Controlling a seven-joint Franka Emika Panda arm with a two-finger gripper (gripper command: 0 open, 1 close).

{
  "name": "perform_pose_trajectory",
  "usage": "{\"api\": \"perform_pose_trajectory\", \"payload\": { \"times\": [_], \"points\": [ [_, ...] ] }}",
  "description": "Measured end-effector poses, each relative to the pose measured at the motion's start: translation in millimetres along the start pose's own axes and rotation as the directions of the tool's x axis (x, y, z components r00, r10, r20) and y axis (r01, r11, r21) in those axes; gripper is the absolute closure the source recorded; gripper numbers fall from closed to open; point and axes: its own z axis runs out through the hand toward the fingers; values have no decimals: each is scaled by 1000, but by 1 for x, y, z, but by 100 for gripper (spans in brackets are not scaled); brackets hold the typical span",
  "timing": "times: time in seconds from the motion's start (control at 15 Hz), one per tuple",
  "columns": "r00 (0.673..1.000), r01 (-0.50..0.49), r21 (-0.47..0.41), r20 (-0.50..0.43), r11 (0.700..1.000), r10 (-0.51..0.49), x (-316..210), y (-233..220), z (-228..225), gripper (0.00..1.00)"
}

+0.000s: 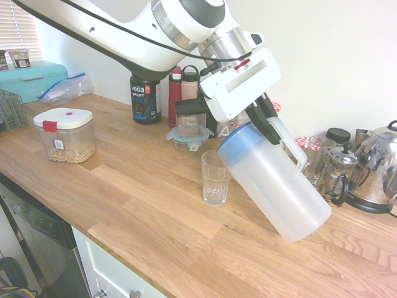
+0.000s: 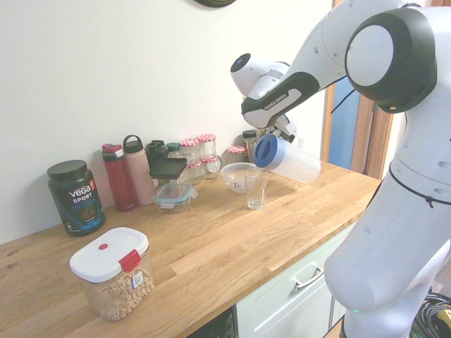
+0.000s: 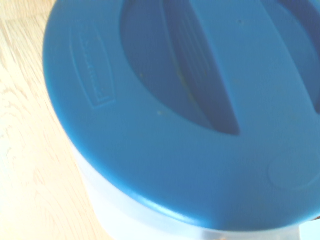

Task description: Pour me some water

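One tool (image 1: 270, 138) is gripping the handle (image 1: 291, 148) of a big cloudy jug (image 1: 276, 189), with its fingers closing tight on it. The jug is hanging under the tool, up over the wooden bench (image 1: 142, 217), and it is leaning over on a slant. Its blue lid (image 1: 240, 146) is sitting on the top end, just below the tool, and it is filling most of the wrist view. A clear drinking glass (image 1: 215, 186) is standing up on the bench, lower than the tool and near the lid. A see-through bowl (image 2: 235, 182) is resting behind the glass in the second exterior view. In the first exterior view, a coffee press (image 1: 340, 167) and a shiny kettle (image 1: 375, 164) are standing to the right of the tool. To the left of the tool there, a box with a pale blue lid (image 1: 188, 141), a pink bottle (image 1: 189, 90), a red bottle (image 1: 174, 99) and a black tub (image 1: 146, 102) are standing. A box with a white lid (image 1: 65, 136) is sitting well apart from the tool, and little tan bits (image 1: 73, 154) are lying inside it.
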Motion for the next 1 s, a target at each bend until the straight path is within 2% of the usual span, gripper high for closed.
{"api": "perform_pose_trajectory", "payload": {
  "times": [0.27,0.47,0.67,1.0],
  "points": [
    [988,-115,135,-86,984,128,-35,38,-10,100],
    [947,-241,292,-140,926,290,-56,64,-15,100],
    [882,-350,432,-145,831,448,-71,83,-3,100],
    [720,-525,592,-73,611,690,-137,108,30,100]
  ]
}}
